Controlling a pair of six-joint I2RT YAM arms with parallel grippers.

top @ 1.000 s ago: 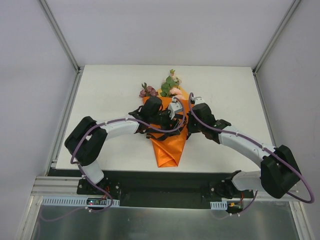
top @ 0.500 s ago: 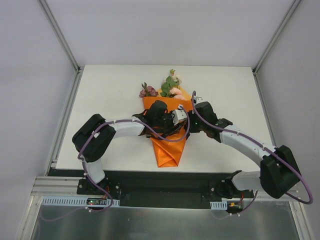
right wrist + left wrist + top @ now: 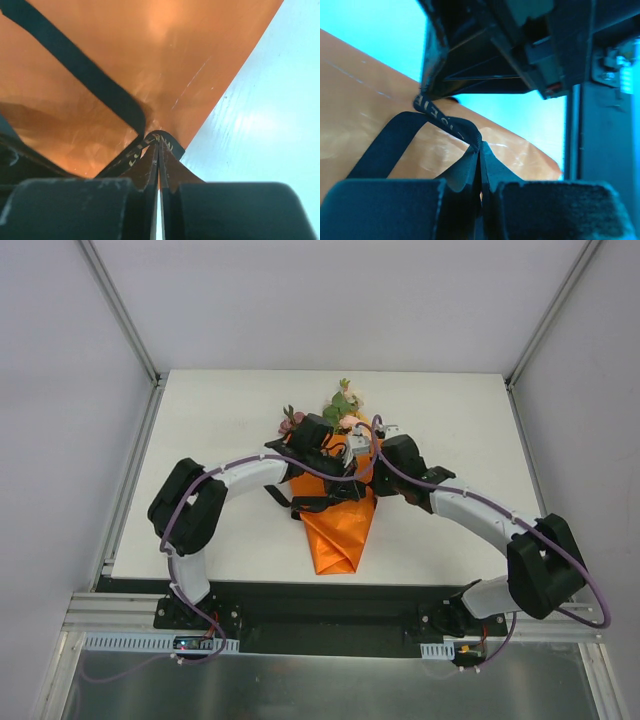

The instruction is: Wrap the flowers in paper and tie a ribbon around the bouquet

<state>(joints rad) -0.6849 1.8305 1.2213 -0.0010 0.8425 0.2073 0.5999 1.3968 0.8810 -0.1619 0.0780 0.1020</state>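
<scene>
The bouquet lies mid-table, an orange paper (image 3: 336, 535) cone pointing at me, with the flowers (image 3: 343, 406) showing at its far, wide end. Both grippers meet over the cone's upper half. My left gripper (image 3: 340, 456) is shut, and the left wrist view shows its tips (image 3: 480, 150) pinching the black ribbon (image 3: 395, 145) over the paper (image 3: 360, 120). My right gripper (image 3: 363, 463) is shut too; in the right wrist view its tips (image 3: 159, 142) clamp a gold-lettered fold of the ribbon (image 3: 80, 65) against the paper (image 3: 165, 45).
The white table (image 3: 215, 435) has grey walls at the back and both sides, with metal posts at the far corners. A black rail (image 3: 300, 592) runs along the near edge between the arm bases. Purple cables loop along both arms.
My left gripper has closed on the ribbon. The right gripper has barely moved, still shut.
</scene>
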